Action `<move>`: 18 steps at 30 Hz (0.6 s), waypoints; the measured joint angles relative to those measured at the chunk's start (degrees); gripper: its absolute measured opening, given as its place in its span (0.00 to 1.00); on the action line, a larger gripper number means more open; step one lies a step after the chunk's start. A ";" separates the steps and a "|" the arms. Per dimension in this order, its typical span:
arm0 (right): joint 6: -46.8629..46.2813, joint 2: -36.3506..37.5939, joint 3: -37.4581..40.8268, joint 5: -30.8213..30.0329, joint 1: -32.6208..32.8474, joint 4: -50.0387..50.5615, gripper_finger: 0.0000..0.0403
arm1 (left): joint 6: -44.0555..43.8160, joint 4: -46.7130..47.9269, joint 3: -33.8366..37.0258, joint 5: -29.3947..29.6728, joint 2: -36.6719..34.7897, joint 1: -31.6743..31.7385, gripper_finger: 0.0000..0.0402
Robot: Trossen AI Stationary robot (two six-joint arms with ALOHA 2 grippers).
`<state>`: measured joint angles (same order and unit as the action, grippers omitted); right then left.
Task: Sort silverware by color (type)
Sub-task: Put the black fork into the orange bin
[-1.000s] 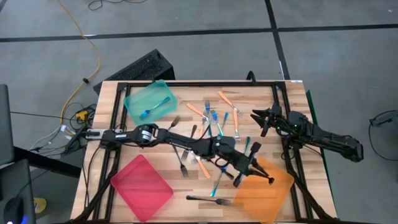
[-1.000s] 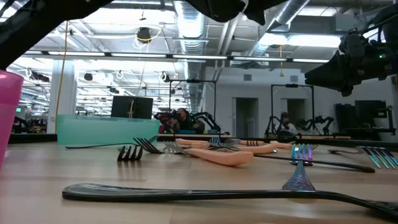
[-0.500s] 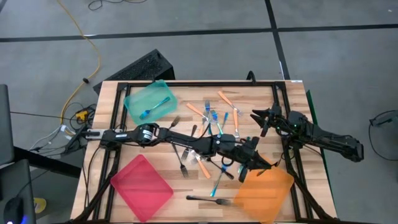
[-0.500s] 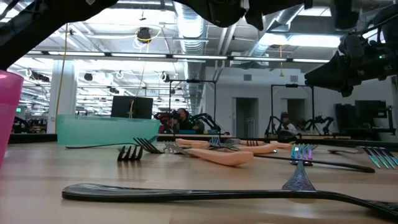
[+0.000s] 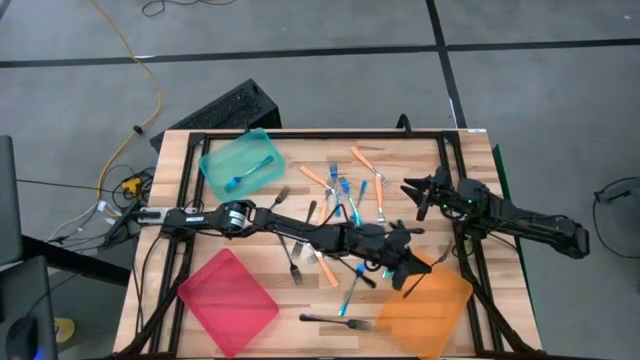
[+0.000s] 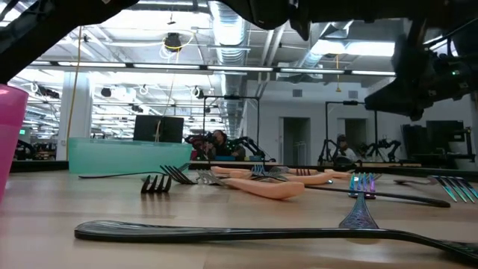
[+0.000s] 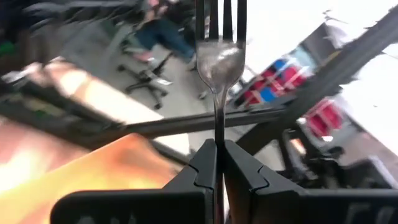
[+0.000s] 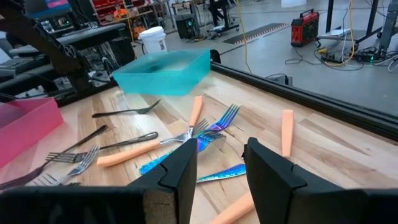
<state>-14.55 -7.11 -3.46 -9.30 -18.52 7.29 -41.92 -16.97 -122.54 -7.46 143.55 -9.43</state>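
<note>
Reaching across the wooden table (image 5: 210,180), the left arm was extended to the far edge of the orange tray (image 5: 428,304); the left gripper (image 5: 408,272) was held just above that edge, clenched on the thin neck of a metal-tined fork (image 7: 219,62), whose tines pointed away from the fingers (image 7: 200,167) in the left wrist view; its handle was hidden inside the jaws, so the handle's colour could not be told. The rest of the silverware (image 5: 340,200) was scattered beside the orange tray, toward the middle of the table: orange-handled forks (image 8: 134,151), iridescent blue forks (image 8: 186,149) and black forks (image 6: 246,233) were mixed together, and one black fork lay just beside the tray's front edge. A single blue fork (image 5: 248,170) was lying inside the teal tray (image 5: 238,158), well apart from the orange tray at the far corner; the red tray (image 5: 228,300) was set across the table from the orange tray along the front. The right gripper (image 5: 420,194) was held beyond the orange tray's far side, above the wood; its jaws were released, with a clear gap between the fingers (image 8: 180,174) and nothing grasped.
</note>
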 joint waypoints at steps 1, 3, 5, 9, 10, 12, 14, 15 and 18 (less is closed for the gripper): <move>-0.01 -0.17 0.00 0.00 0.00 0.00 0.38 | -0.59 1.25 0.00 0.66 0.00 0.00 0.00; -0.39 -0.12 0.00 0.00 0.00 -0.02 0.38 | -0.87 3.14 0.00 2.24 0.00 0.00 0.00; -0.39 -0.12 0.00 0.00 0.00 0.00 0.38 | -0.91 4.61 0.00 3.15 0.00 -0.04 0.00; -0.40 -0.12 0.00 -0.02 0.00 -0.03 0.38 | -2.77 4.07 -0.04 3.59 1.79 -0.29 0.00; -0.39 -0.12 0.00 -0.08 0.00 -0.04 0.38 | -4.52 4.57 -0.02 3.45 2.27 -0.36 0.00; -0.41 -0.12 0.00 -0.13 0.00 -0.07 0.38 | -8.47 4.39 -0.02 3.16 3.64 -0.37 0.00; -0.44 -0.12 0.02 -0.17 0.00 -0.10 0.38 | -11.49 5.62 0.11 0.85 4.13 0.01 0.00; -0.43 -0.12 0.02 -0.20 0.00 -0.07 0.38 | -11.94 5.14 0.09 0.87 4.65 0.11 0.00; -0.45 -0.12 0.02 -0.21 0.01 -0.09 0.38 | -12.38 3.58 0.02 0.69 4.97 0.39 0.00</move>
<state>-14.99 -7.22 -3.44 -9.51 -18.51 7.20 -54.30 -13.38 -122.52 -6.77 148.51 -9.05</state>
